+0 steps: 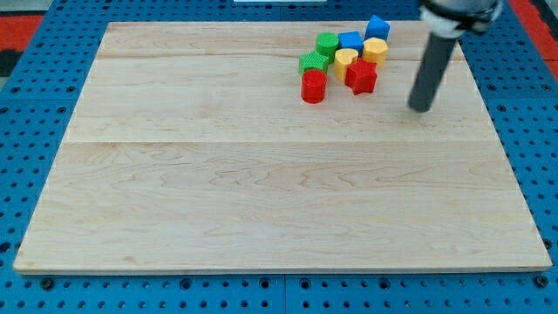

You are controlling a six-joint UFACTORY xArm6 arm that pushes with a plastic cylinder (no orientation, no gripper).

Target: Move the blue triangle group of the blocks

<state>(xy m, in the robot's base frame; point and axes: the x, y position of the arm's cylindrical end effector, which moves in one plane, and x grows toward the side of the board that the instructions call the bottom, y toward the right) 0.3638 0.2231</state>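
A tight cluster of blocks sits near the view's top, right of centre. It holds a blue block [377, 27] at the top right, a second blue block [350, 40], a green cylinder [327, 44], a green block [312, 63], a yellow block [376, 49], a yellow block [345, 60], a red star-like block [361, 77] and a red cylinder [313, 86]. I cannot make out which blue block is the triangle. My tip [421, 108] rests on the board to the right of the cluster, about a block's width from the red star, touching nothing.
The wooden board [261, 192] lies on a blue perforated table [26, 105]. The arm's dark head [458, 10] hangs at the view's top right, above the rod.
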